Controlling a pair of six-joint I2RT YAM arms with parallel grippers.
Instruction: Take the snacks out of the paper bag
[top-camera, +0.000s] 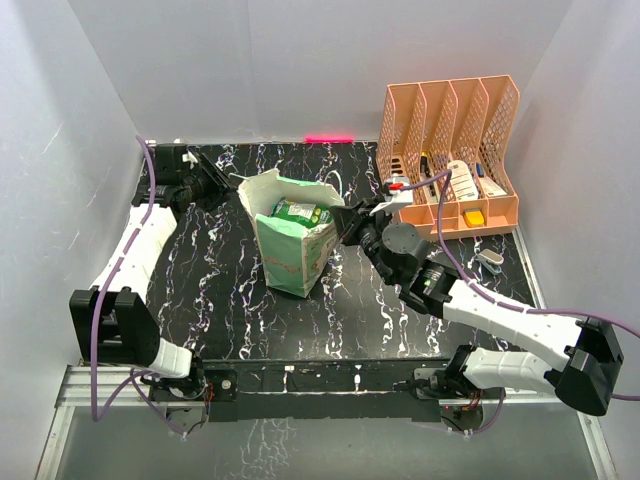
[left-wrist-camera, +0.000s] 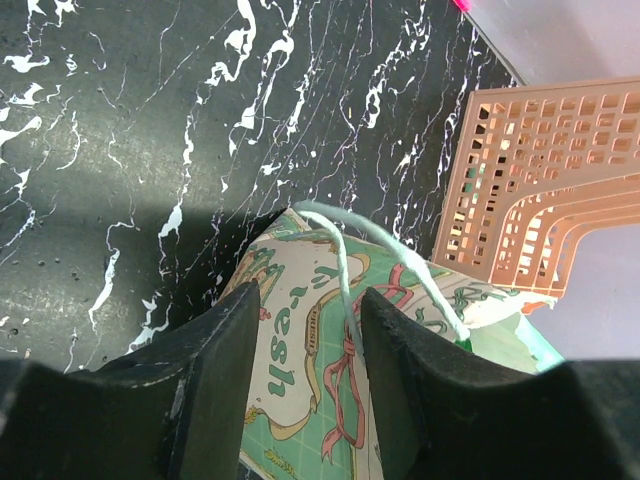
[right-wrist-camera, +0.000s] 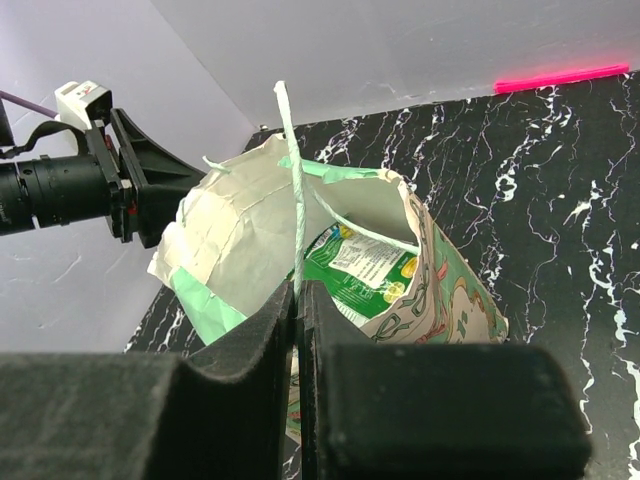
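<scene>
The mint-green paper bag (top-camera: 292, 245) stands upright mid-table with its mouth open. A green snack packet (top-camera: 300, 212) shows inside it, also in the right wrist view (right-wrist-camera: 365, 268); other snacks are hidden. My right gripper (top-camera: 347, 222) is at the bag's right rim, shut (right-wrist-camera: 299, 292) on a thin string handle (right-wrist-camera: 291, 170) that runs up from the jaws. My left gripper (top-camera: 226, 189) is open beside the bag's rear left. In the left wrist view its gripper (left-wrist-camera: 306, 300) stands open over the cream patterned panel (left-wrist-camera: 300, 370), with the other string handle (left-wrist-camera: 345, 262) looping between the fingers, untouched.
A peach-orange mesh organizer (top-camera: 450, 150) with small bottles and boxes stands at the back right, close behind my right gripper; it also shows in the left wrist view (left-wrist-camera: 540, 200). White walls enclose the black marbled table (top-camera: 200, 280). A small object (top-camera: 490, 261) lies in front of the organizer, near its right end.
</scene>
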